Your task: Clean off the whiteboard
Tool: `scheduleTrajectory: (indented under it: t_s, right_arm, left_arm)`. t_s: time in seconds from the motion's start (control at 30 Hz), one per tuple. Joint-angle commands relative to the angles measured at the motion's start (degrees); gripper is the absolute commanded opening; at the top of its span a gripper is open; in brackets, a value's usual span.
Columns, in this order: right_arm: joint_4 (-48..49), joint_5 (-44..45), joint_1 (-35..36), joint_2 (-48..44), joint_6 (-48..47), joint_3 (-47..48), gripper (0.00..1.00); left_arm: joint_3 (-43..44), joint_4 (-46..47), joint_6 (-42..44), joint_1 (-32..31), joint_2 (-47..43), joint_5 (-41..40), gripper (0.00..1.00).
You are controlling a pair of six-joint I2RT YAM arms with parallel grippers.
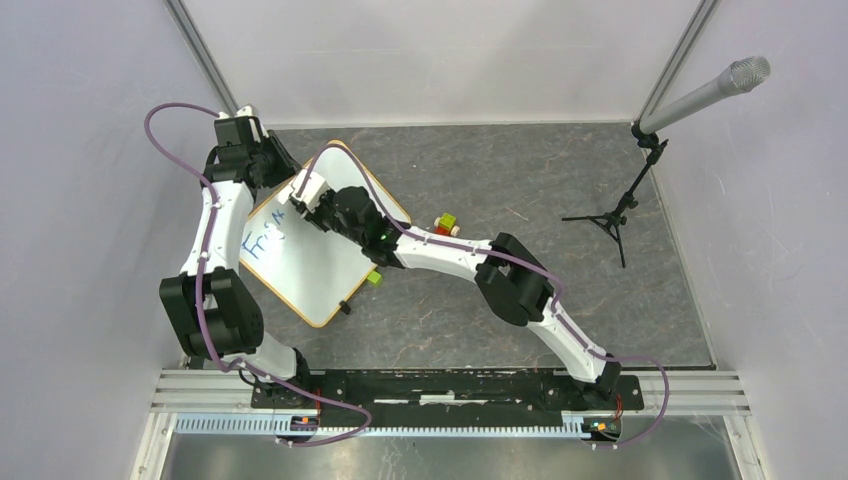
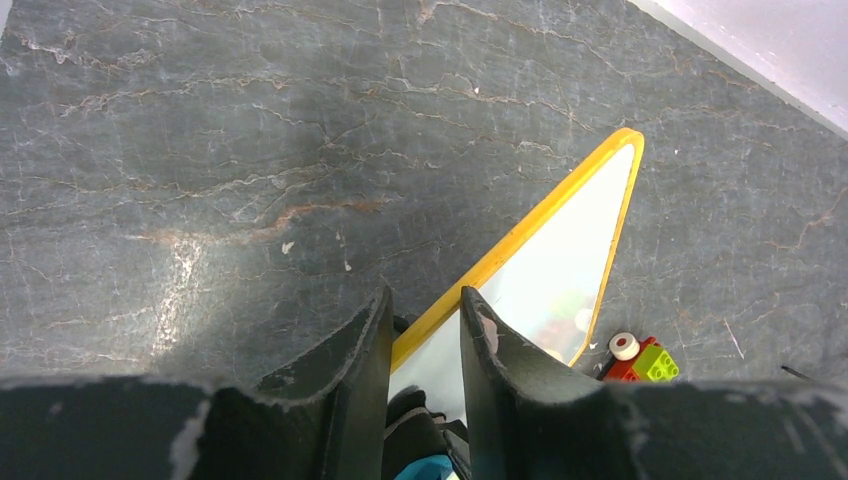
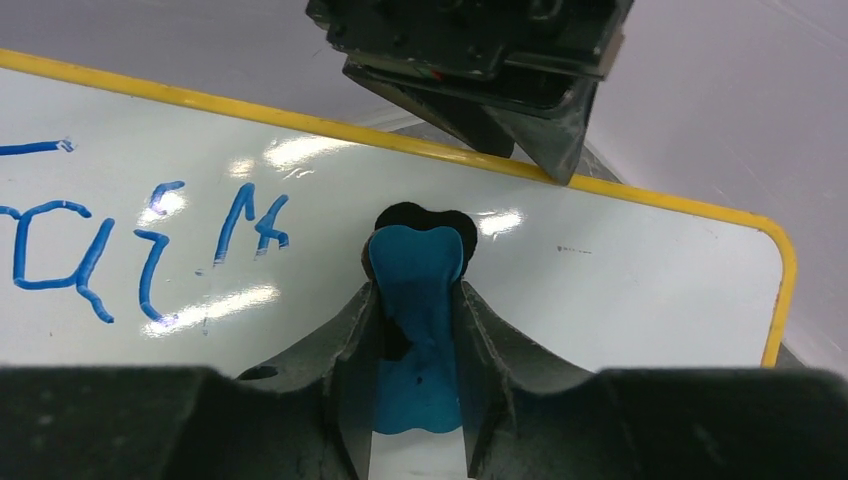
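The whiteboard [image 1: 305, 270] was found at the left of the bench [image 1: 520, 170], its far rim gripped in the left jaws. A blue eraser [image 3: 415, 340] was clamped in the right jaws and pressed on the board. Blue writing [image 3: 150, 250] lay unwiped to its left. The face was noted as glossy white, with a yellow rim.

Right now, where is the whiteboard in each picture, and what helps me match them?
Top external: the whiteboard lies left of centre, turned like a diamond.
Left wrist: a white wedge right of centre, running up from the bottom.
Right wrist: it spans the middle band.
Shared landmark: its yellow rim, which the left gripper straddles.
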Motion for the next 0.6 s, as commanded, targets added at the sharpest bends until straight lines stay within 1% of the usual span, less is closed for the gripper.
scheduleTrajectory:
  t_s: [0.0,0.03,0.13,0.23,0.3,0.4,0.43,0.47,0.53,0.57]
  right_arm:
    - [-0.1,-1.6,1.8,0.9,-2.3,2.1,0.4]
    - [0.0,-2.1,2.0,0.6,-2.0,2.0,0.41]
    - [1.7,-4.9,2.0,-0.1,1.5,1.4,0.46]
    - [2.8,-8.5,2.0,0.3,5.5,2.5,0.46]
    - [3.3,-10.7,2.0,0.4,7.7,2.5,0.45]
    - [3.1,-13.1,2.0,-0.4,8.8,1.9,0.46]
    - [2.5,-13.2,2.0,-1.1,8.4,1.6,0.47]
    - [2.1,-12.7,2.0,-2.3,8.0,0.6,0.51]
    - [2.1,-11.2,1.4,-5.7,7.9,-3.1,0.58]
    - [2.8,-10.6,0.7,-7.6,8.4,-5.9,0.64]
  left_arm:
    - [0.2,-2.6,-0.3,-0.8,-2.0,2.8,0.4]
    - [0.2,-2.7,0.0,-0.8,-2.2,2.7,0.41]
    - [0.4,-2.9,0.6,-0.8,-3.0,1.5,0.51]
    - [1.0,-3.8,1.7,-0.8,-4.8,-0.2,0.61]
    - [1.3,-4.5,2.2,-0.8,-6.7,-2.7,0.68]
    - [2.6,-6.3,1.8,-0.8,-9.8,-5.0,0.77]
    - [2.7,-6.9,1.2,-0.8,-11.0,-5.8,0.8]
    - [2.2,-7.3,0.5,-0.9,-12.2,-6.3,0.84]
    - [1.3,-9.1,-0.9,-0.8,-14.7,-8.0,0.85]
    - [0.7,-10.2,-1.5,-0.9,-15.7,-8.6,0.85]
